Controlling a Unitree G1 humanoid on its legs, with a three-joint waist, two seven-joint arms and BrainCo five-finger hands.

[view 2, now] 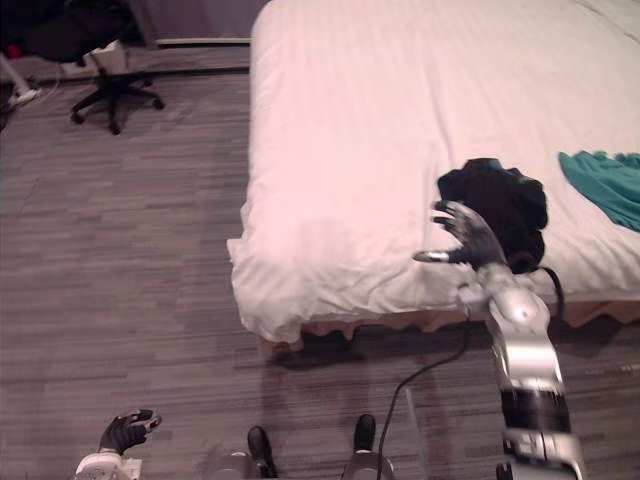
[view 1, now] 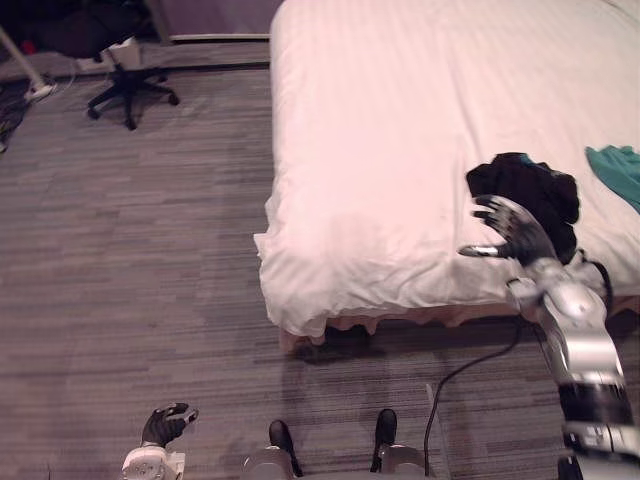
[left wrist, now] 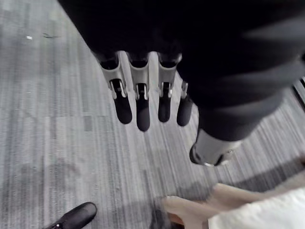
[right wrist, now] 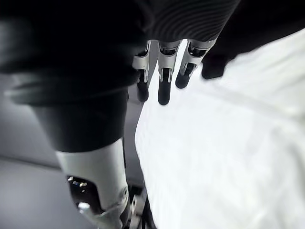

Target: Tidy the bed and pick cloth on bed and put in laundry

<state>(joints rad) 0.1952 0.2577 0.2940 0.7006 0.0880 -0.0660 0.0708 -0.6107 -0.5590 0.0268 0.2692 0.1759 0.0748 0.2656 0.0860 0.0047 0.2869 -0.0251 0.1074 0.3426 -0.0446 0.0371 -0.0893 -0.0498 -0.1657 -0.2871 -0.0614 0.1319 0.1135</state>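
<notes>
The left hand (view 1: 165, 425) hangs low over the carpet (view 1: 130, 250), well short of the bed (view 1: 400, 120) and off its near left corner. Its fingers are relaxed and loosely curled, and it grasps nothing.

The right hand (view 1: 512, 232) is at the bed's near edge with its fingers spread and released, its thumb apart and its palm empty. It sits at the near side of the black cloth (view 1: 530, 188), but whether the fingertips touch the cloth I cannot tell.

The black cloth lies bunched on the bed, close to that near edge. To do this step well, the hand probably needs to reach over the top of the heap, press down into the thickest folds and close on a full bunch. That should keep the white sheet from coming up with it.

A teal cloth (view 1: 618, 168) lies on the bed just past the black one, toward the bed's right side, and waits its turn.

Where the laundry container stands, and what it holds, I cannot tell.

An office chair (view 1: 128, 85) stands well beyond the bed's left side.
</notes>
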